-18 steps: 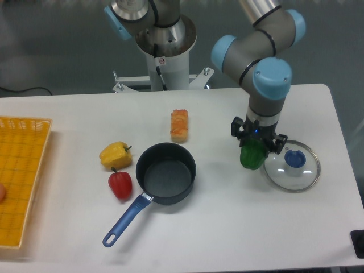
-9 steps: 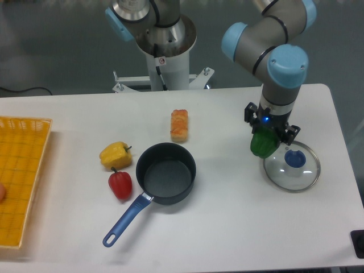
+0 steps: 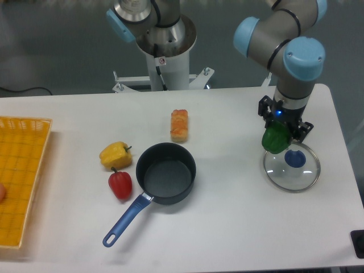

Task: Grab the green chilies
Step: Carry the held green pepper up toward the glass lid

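The green chilies, a glossy green bell pepper (image 3: 277,140), hang in my gripper (image 3: 281,132) at the right side of the table, lifted off the surface. The jaws are shut on the pepper from both sides. It hovers over the left rim of a glass lid (image 3: 292,167) with a blue knob. The pepper's top is hidden between the fingers.
A dark blue saucepan (image 3: 165,173) with a blue handle sits mid-table. A yellow pepper (image 3: 115,154) and a red pepper (image 3: 120,184) lie to its left. An orange bread-like piece (image 3: 179,125) lies behind the pan. A yellow basket (image 3: 21,170) stands at the left edge.
My gripper has carried the green pepper up and to the right, from beside the lid's left edge to above its rim.
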`<act>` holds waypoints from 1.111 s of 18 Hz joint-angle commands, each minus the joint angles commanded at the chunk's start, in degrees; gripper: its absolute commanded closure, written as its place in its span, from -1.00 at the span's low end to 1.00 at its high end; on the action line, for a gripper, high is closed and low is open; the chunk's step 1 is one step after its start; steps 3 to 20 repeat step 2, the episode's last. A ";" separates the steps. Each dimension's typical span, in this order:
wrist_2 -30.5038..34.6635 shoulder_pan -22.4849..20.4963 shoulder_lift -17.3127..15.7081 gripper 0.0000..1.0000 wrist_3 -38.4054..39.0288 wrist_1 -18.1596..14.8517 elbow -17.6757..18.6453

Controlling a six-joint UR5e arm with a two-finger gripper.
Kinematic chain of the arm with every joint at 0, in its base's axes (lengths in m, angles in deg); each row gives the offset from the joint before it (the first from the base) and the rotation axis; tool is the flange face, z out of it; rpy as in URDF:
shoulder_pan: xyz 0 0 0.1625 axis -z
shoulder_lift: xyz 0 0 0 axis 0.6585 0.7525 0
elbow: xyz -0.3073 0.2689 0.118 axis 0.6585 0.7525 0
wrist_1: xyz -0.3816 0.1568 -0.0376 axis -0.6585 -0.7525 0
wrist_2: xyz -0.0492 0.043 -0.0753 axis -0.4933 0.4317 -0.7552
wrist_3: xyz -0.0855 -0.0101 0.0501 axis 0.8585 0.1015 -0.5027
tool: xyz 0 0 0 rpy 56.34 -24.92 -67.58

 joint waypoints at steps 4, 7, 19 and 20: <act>-0.09 -0.27 0.00 -0.31 -0.01 -0.09 0.00; -0.09 -0.27 0.00 -0.31 -0.01 -0.09 0.00; -0.09 -0.27 0.00 -0.31 -0.01 -0.09 0.00; -0.09 -0.27 0.00 -0.31 -0.01 -0.09 0.00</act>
